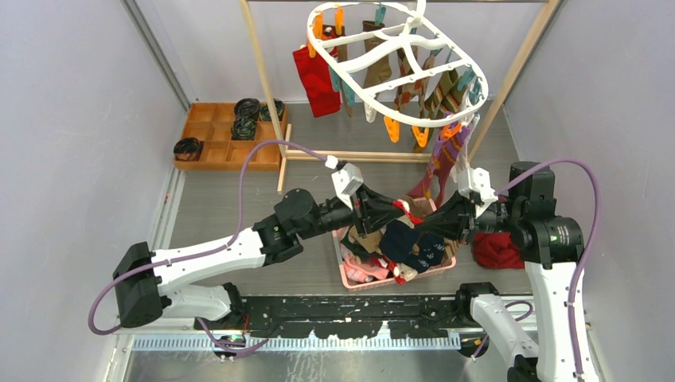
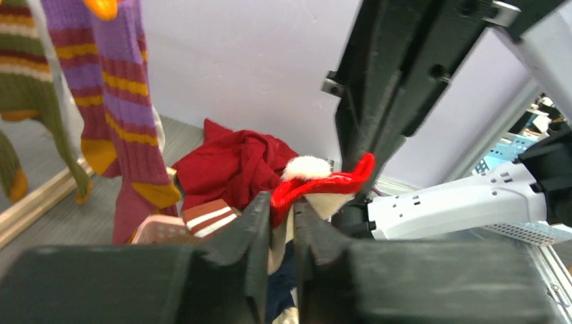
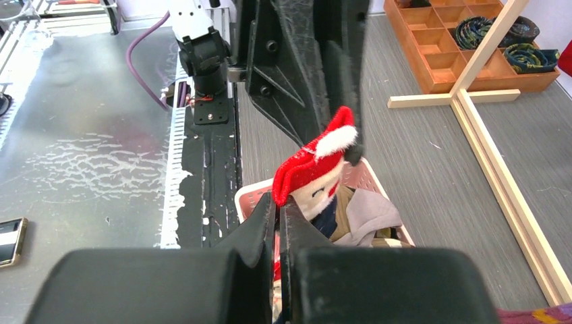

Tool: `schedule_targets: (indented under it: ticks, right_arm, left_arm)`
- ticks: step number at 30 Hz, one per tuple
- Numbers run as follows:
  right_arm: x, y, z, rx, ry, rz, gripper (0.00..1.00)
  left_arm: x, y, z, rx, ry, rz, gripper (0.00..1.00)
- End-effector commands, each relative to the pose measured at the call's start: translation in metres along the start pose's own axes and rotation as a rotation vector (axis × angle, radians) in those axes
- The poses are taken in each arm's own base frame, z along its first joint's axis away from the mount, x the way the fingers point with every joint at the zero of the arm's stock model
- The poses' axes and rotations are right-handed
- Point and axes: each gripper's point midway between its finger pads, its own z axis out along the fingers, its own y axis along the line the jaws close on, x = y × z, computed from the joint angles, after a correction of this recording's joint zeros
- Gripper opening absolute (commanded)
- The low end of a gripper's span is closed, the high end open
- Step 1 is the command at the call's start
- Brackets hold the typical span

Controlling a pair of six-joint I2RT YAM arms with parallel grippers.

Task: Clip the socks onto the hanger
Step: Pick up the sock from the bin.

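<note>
Within right pincer [image 3: 278, 206], red sock [image 3: 305, 170]

The hanger [image 1: 354, 89] has its hook cut off at the top edge. The basket [image 1: 350, 274] is mostly buried under socks [image 1: 406, 243]. The red sock [image 3: 303, 169] has one end hidden inside the right gripper [image 3: 278, 206].

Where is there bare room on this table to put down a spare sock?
The bare table left of the pink basket, bordered by the wooden tray behind and the left arm in front. Crowded: the strip between rack base and basket, overhung by both arms and a hanging sock, and the red cloth right of the basket.
</note>
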Motion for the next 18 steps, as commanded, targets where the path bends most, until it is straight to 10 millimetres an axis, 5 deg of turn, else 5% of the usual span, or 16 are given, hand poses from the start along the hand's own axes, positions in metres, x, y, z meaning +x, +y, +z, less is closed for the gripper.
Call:
schedule_targets:
  ticks: [1,6,12,18]
  right_arm:
    - [-0.007,0.01,0.0,-0.028,-0.023,-0.001,0.01]
    - [-0.008,-0.007,0.002,0.037,-0.026,0.102,0.01]
    - [-0.008,-0.024,0.003,0.1,-0.036,0.169,0.01]
    - [-0.012,-0.022,-0.004,0.155,-0.021,0.161,0.01]
  left_arm:
    - [-0.019,0.017,0.013,-0.111,-0.011,-0.028,0.25]
    - [-0.006,0.005,0.034,-0.026,0.059,-0.08,0.27]
    - [0.014,-0.003,0.052,0.041,0.182,-0.108,0.41]
    - [0.004,0.019,0.039,-0.09,0.154,-0.043,0.53]
